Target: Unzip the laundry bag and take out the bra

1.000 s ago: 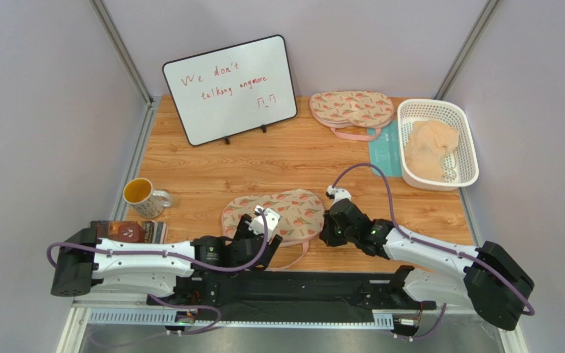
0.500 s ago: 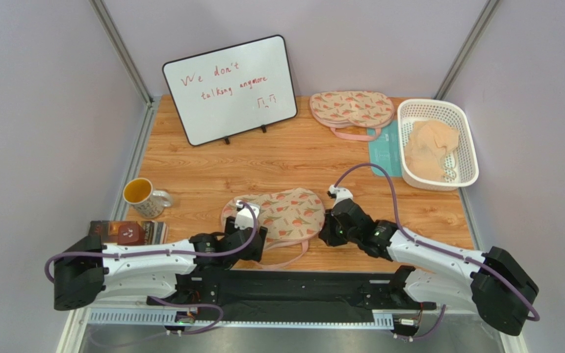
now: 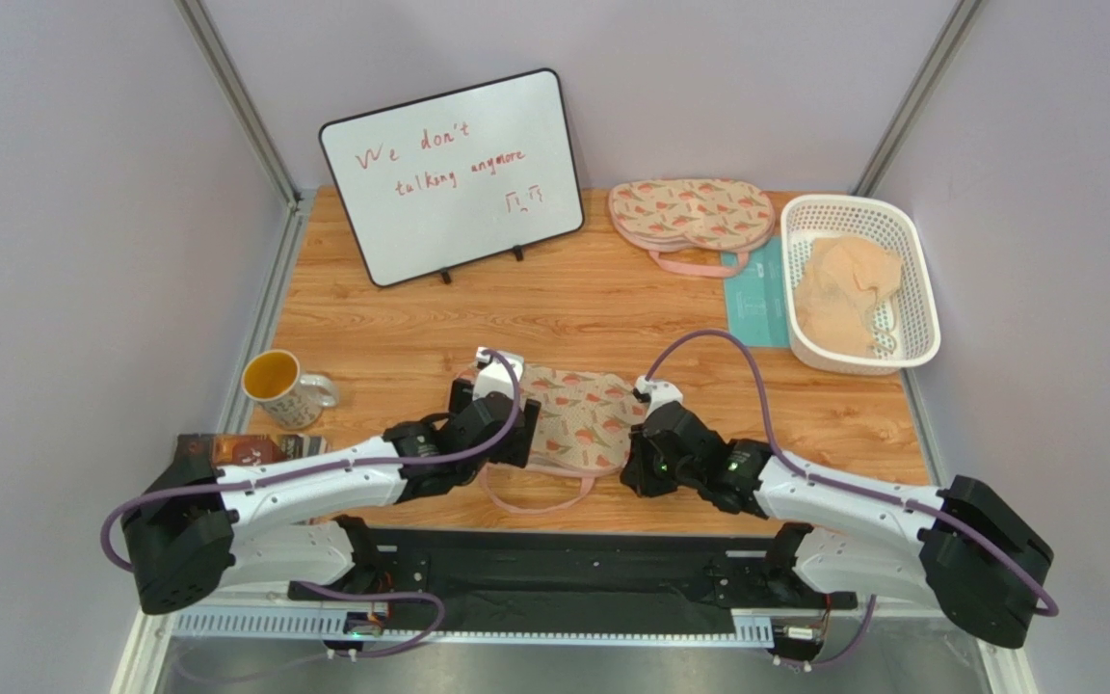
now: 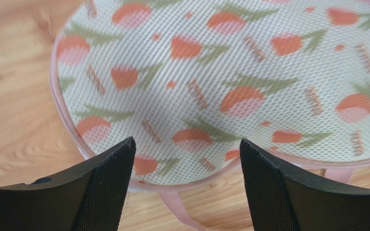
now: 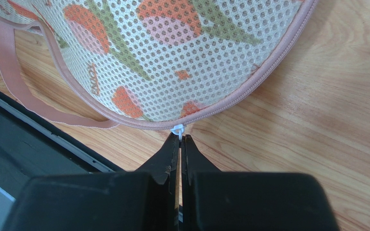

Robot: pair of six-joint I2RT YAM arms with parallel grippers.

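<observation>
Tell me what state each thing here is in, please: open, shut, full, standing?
laundry bag: lying flat, zip closed where visible.
zipper pull: pinched by the right gripper.
right gripper: shut on the zipper pull.
left gripper: open, at the bag's left end.
basket: holds pale peach fabric.
mug: upright.
whiteboard: standing, written on.

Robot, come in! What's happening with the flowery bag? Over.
Left gripper open, over the left end of the laundry bag. Right gripper shut on the zipper pull. Bag looks zipped, bra not visible. Nothing in the way.
</observation>
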